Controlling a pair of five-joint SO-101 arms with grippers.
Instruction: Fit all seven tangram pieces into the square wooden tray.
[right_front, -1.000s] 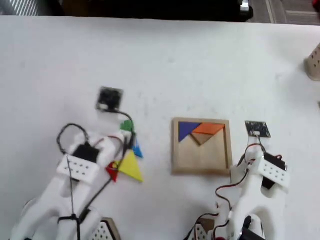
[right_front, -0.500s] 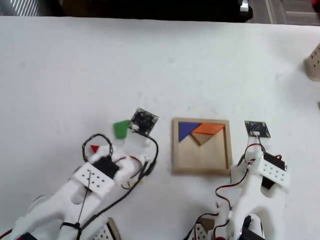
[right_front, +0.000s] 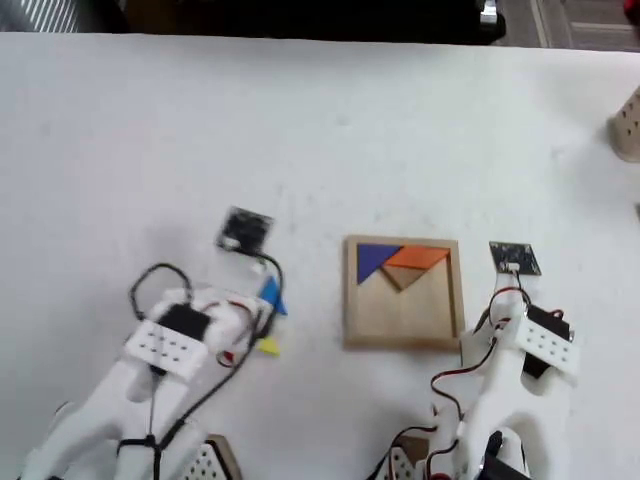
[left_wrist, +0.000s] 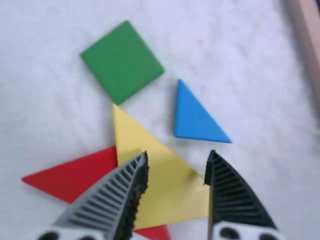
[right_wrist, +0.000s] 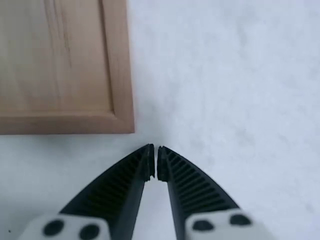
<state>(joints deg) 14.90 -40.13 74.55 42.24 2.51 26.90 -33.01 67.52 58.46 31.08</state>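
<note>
Tray (right_front: 405, 318) has blue piece (right_front: 372, 258), orange piece (right_front: 418, 257); I think most wait outside | left claw (left_wrist: 176, 155) wide apart over yellow triangle (left_wrist: 172, 195), holding nothing | right claw (right_wrist: 154, 149) pinched closed, empty, beside tray

Bright, even light washes the white table (right_front: 320, 120) — shadows faint and soft-edged

My left arm (right_front: 120, 400) is stretched forward and leans inward toward my right arm (right_front: 500, 410). My left wrist (right_front: 168, 338) is pitched down. My left gripper (left_wrist: 176, 159) points down with the jaws parted wide. My right wrist (right_front: 540, 345) is also pitched down. My right gripper (right_wrist: 154, 152) has its tips together, apparently touching, though a hairline slit shows.
</note>
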